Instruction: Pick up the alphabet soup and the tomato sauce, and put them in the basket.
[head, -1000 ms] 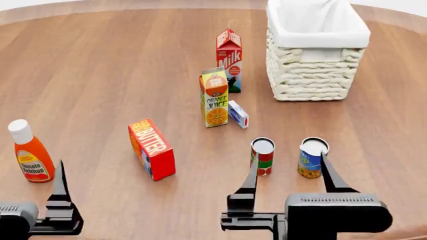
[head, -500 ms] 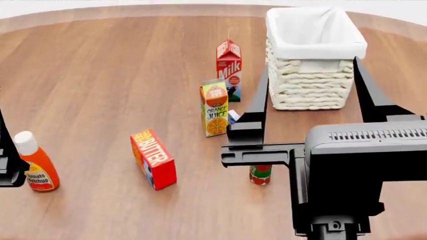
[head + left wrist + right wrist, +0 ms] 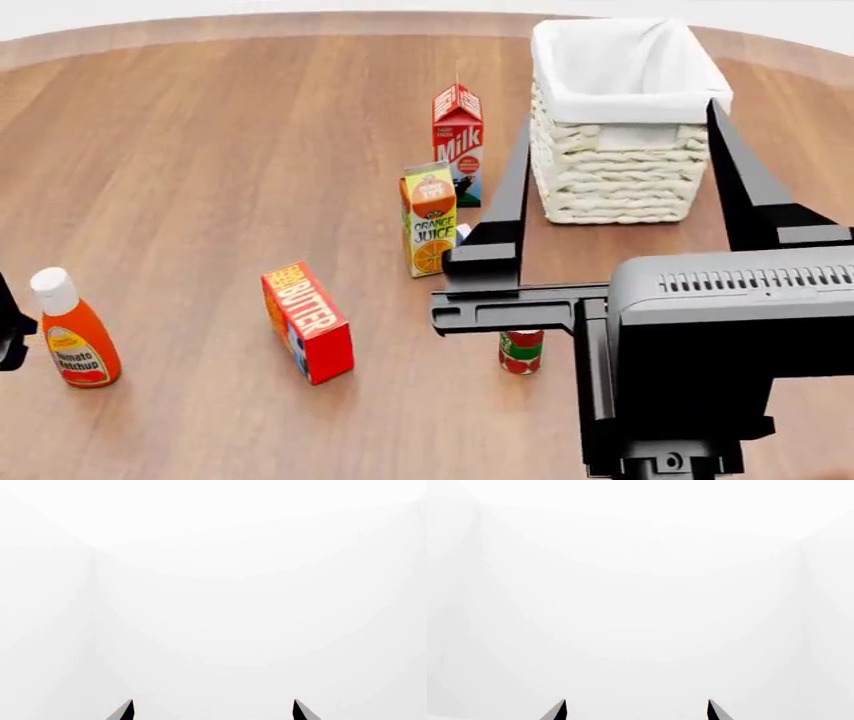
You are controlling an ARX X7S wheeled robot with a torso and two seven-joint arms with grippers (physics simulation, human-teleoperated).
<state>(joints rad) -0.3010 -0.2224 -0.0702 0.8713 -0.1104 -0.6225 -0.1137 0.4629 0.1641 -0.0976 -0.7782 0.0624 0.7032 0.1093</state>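
In the head view my right gripper (image 3: 618, 120) is held high and close to the camera, open, with nothing between its fingers. Its dark body hides the alphabet soup. Only the lower part of the tomato sauce (image 3: 521, 352), a red can with a green band, shows under the gripper's crossbar. The basket (image 3: 617, 185), cream wicker with a white lining, stands at the back right. Of my left gripper (image 3: 8, 335) only a dark sliver shows at the left edge. Both wrist views are blank white, with the left gripper (image 3: 213, 711) and the right gripper (image 3: 635, 711) each showing two fingertips apart.
A milk carton (image 3: 458, 128) and an orange juice carton (image 3: 430, 218) stand mid-table, left of the basket. A red butter box (image 3: 308, 322) lies front left. An orange ketchup bottle (image 3: 72, 335) stands at the far left, next to my left gripper.
My right gripper has risen from table level beside the cans to in front of the camera, covering the alphabet soup. My left gripper has moved left, mostly out of view. The view shifted slightly.
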